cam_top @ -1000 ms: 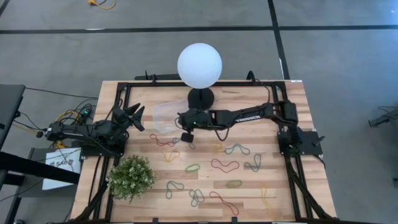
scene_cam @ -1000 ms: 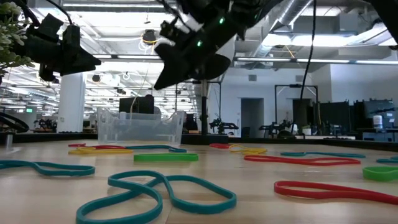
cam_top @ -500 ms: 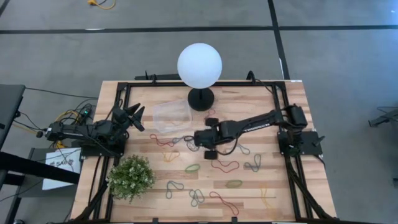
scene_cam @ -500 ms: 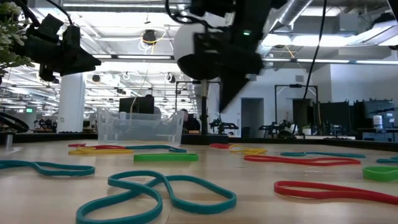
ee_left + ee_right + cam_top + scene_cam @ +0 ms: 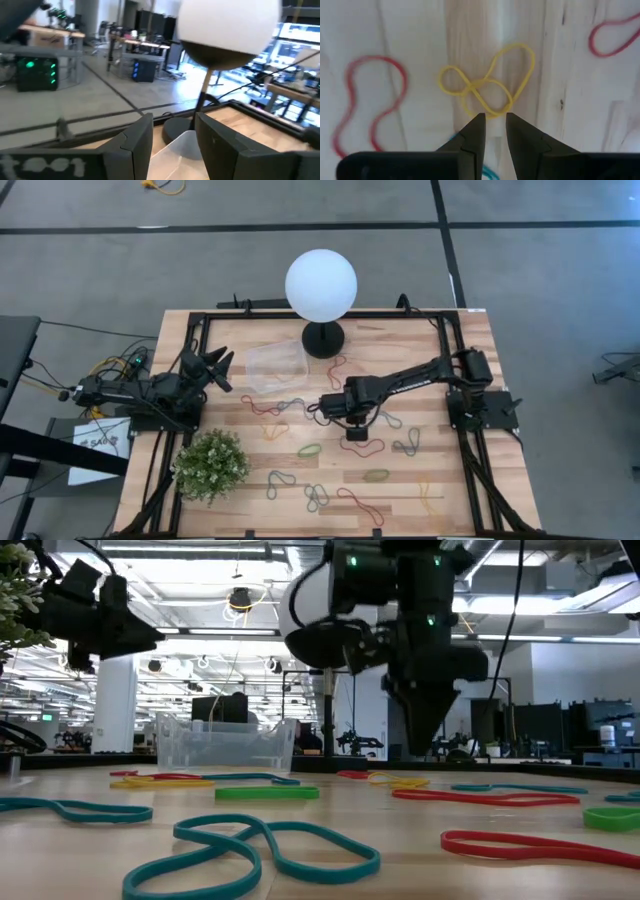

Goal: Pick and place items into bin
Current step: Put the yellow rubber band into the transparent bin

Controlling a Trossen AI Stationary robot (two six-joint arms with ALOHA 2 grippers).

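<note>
Several rubber-band items lie flat on the wooden table: a twisted yellow one (image 5: 487, 85), red ones (image 5: 362, 446) (image 5: 367, 102) and a green one (image 5: 310, 450). The clear bin (image 5: 277, 367) stands at the far middle, next to the lamp base. My right gripper (image 5: 355, 431) hangs above the table's middle and points straight down, a little to one side of the yellow band. Its fingers (image 5: 494, 125) stand a small gap apart with nothing between them. My left gripper (image 5: 218, 368) waits open at the table's left side, level and clear of everything.
A white globe lamp (image 5: 321, 285) on a black base (image 5: 323, 338) stands at the far middle beside the bin. A green leafy plant (image 5: 212, 465) sits at the near left. More bands (image 5: 317, 497) are scattered toward the near edge.
My right gripper has moved from beside the bin toward the table's right and near edge and has come lower. It has tipped from a slant to pointing straight down, and now hangs beside the yellow band.
</note>
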